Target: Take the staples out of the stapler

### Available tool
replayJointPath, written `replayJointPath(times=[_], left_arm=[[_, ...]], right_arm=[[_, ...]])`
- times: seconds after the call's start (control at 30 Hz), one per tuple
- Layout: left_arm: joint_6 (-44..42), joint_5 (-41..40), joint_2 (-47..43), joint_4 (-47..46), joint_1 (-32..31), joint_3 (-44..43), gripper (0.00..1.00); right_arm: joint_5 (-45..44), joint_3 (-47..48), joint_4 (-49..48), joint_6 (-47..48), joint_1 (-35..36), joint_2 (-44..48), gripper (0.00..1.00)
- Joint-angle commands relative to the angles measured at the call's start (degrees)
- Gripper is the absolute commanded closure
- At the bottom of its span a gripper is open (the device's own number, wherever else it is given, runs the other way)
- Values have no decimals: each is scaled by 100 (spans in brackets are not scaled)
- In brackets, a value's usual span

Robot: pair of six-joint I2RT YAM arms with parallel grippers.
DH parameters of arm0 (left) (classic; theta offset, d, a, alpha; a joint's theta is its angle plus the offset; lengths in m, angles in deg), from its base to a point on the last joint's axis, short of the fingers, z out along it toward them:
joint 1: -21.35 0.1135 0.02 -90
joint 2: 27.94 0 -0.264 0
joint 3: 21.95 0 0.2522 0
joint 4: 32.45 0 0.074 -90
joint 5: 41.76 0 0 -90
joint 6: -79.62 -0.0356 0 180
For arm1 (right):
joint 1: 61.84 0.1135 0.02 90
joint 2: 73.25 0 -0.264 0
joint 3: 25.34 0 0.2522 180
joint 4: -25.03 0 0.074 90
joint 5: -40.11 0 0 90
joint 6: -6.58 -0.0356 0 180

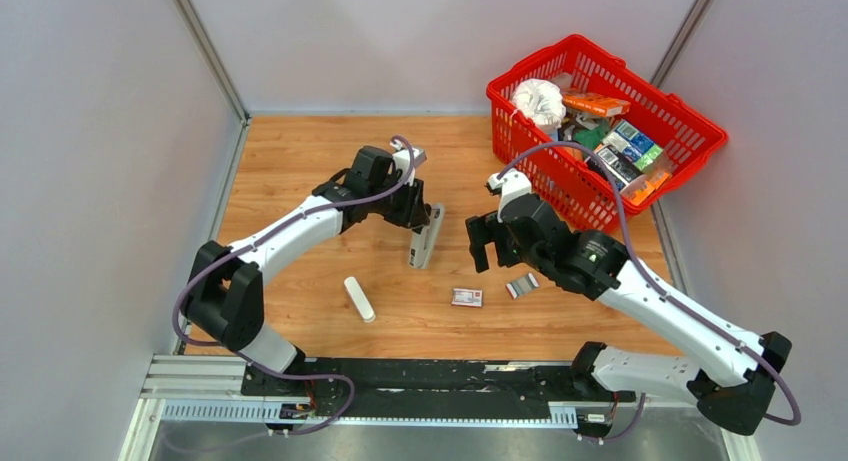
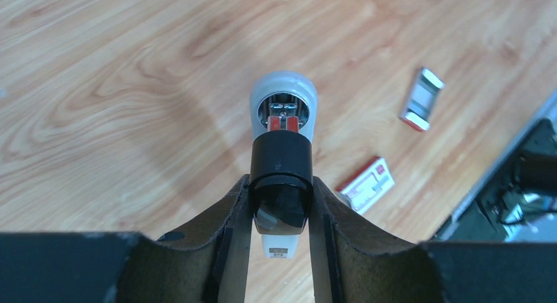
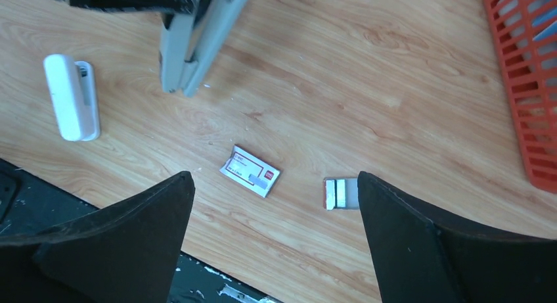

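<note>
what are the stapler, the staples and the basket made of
The stapler looks like matte grey plastic, smooth and rounded. The staples look like bare metal, a silvery strip with sheen. The basket seems moulded red plastic, an open lattice.

I count two staplers on my screens: one grey stapler [image 1: 425,236] and one white stapler [image 1: 359,299]. There is one small red-and-white box [image 1: 466,297], one short block of staples [image 1: 521,284] and one red basket [image 1: 515,126]. Inside the basket I make out one white bundle [image 1: 540,101] and several packets [image 1: 625,151], too crowded for me to count.
</note>
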Motion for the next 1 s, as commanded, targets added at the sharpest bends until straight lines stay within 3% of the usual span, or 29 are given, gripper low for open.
replayJointPath(times=[0.0,0.37,0.77,0.97], left_arm=[[-230,1012,-441,-363,-222,-31,100],[-757,2076,-1628,-336,-697,293,100],[-1074,2902,-2261,235,-1285,381,100],[-1179,3228,-2639,445,-1365,417,100]], right_arm=[[348,334,-29,472,42,228,3],[2132,975,296,1096,42,474,16],[3327,1617,639,1571,86,299,37],[3513,1600,648,1791,437,184,40]])
